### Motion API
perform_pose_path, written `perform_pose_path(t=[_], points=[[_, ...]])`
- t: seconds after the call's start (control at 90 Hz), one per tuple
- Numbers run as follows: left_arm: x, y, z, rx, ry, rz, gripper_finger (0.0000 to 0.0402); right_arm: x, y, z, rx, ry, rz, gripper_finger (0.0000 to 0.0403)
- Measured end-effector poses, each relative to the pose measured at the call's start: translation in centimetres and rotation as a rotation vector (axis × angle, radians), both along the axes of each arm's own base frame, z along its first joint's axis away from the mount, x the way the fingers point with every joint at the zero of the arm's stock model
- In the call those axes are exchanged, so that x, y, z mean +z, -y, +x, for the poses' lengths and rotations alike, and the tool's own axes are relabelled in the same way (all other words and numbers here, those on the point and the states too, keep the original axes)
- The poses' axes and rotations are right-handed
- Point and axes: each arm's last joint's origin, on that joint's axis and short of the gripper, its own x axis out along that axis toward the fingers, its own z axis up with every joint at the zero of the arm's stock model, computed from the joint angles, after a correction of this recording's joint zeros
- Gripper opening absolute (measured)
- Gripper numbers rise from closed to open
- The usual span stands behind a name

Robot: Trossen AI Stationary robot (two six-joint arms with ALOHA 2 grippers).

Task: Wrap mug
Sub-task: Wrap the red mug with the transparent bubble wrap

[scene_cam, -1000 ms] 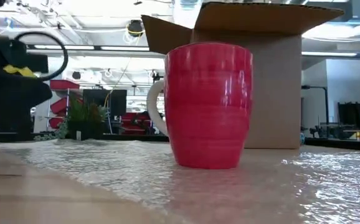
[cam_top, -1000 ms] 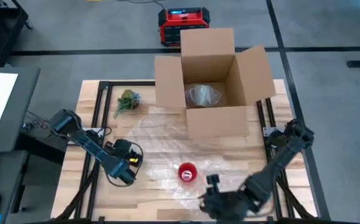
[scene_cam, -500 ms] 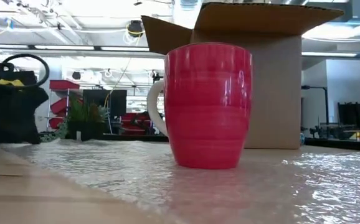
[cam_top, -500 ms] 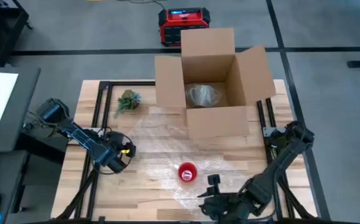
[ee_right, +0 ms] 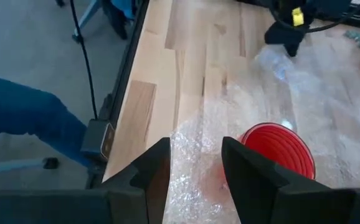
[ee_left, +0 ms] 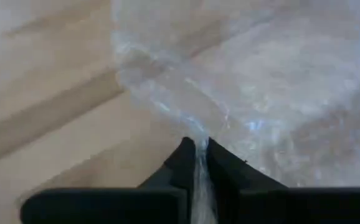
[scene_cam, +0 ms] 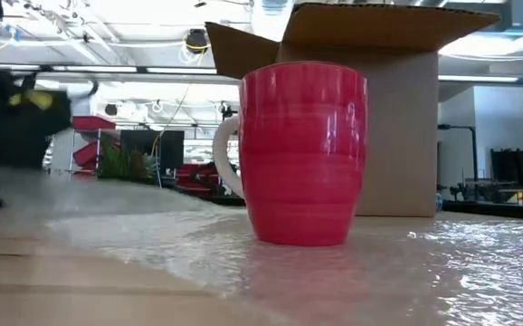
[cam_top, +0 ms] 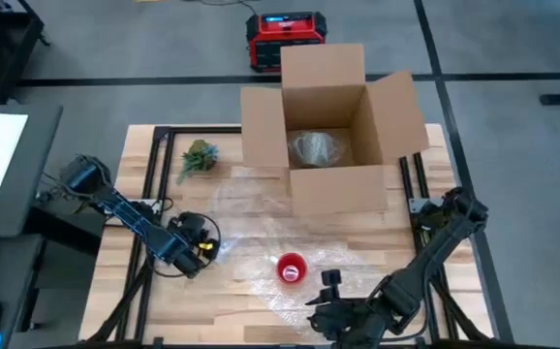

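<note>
**Bubble wrap pinched at its edge, mug standing on the sheet**

Clear bubble wrap (cam_top: 280,237) lies flat on the wooden table (cam_top: 144,301), with the red mug (cam_top: 292,269) upright on it, in front of the open cardboard box (cam_top: 330,145). The left gripper (ee_left: 197,163), at the sheet's edge well to the left of the mug, has its fingers together on a fold of the film. The right gripper (ee_right: 195,163) waits just in front of the mug, fingers apart and empty. A small plant (cam_top: 198,155) lies left of the box. To fold well, the pinched edge should probably be lifted high enough to clear the rim before being carried across toward the mug; dragging low risks tipping it.
</note>
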Motion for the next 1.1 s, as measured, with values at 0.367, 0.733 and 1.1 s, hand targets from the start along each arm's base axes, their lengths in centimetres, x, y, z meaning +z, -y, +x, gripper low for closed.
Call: perform_pose_path(t=[0.367,0.733,1.1], points=[[9.7,4.0,6.3,-0.292,0.292,0.257,0.0,0.0,-0.2,-0.2,0.009,-0.003,-0.006,0.0133],[10.8,7.3,10.1,-0.718,0.426,0.322,0.0,0.0,-0.1,-0.1,0.008,0.0,-0.006,0.0133],[10.7,9.4,12.0,-1.043,0.581,0.334,0.0,0.0,-0.1,-0.1,0.007,0.001,-0.007,0.0133]])
